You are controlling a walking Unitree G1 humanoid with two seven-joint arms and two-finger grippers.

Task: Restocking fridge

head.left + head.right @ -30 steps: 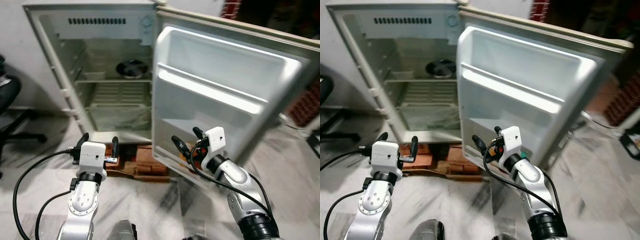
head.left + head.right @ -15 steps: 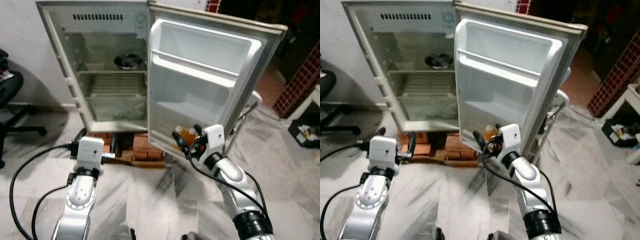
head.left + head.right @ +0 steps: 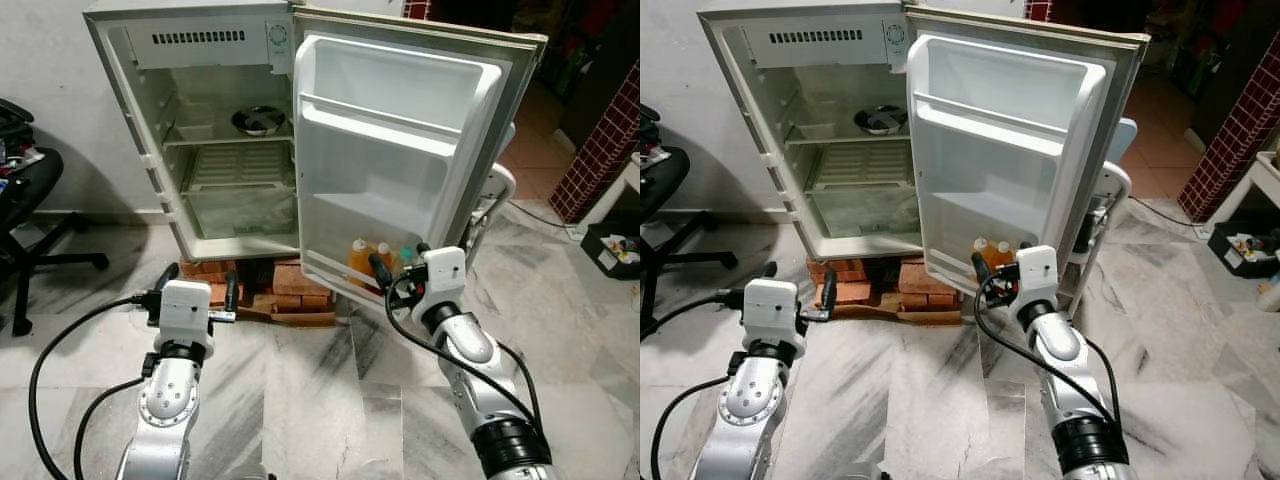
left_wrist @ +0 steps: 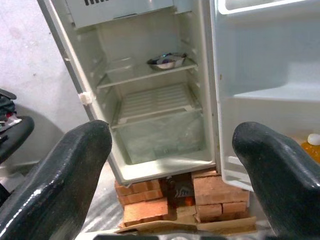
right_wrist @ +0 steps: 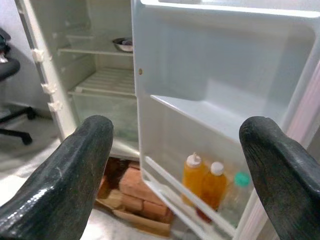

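Fridge (image 3: 200, 130): white, stood open on bricks (image 3: 250, 285); flat and ribbed shelves inside.
Door (image 3: 400, 150): swung wide, between right gripper and cabinet; smooth moulded plastic.
Chair (image 3: 25, 200): black, off to the left.
Bottles (image 5: 202, 182): two orange, one clear, in lowest door shelf.
Bowl (image 4: 165, 61): metal, on upper shelf.
Left gripper (image 3: 192, 290): fingers apart, empty.
Right gripper (image 3: 400, 265): fingers apart, empty, near bottles.

fridge (image 3: 200, 150): white | 2 bottles (image 5: 202, 182): orange | floor (image 3: 300, 400): grey-veined marble

glossy white plastic lines the fridge door (image 3: 400, 150); a shiny metal bowl (image 3: 259, 120) inside; rough red bricks (image 3: 290, 290) beneath; polished marble floor (image 3: 300, 400).
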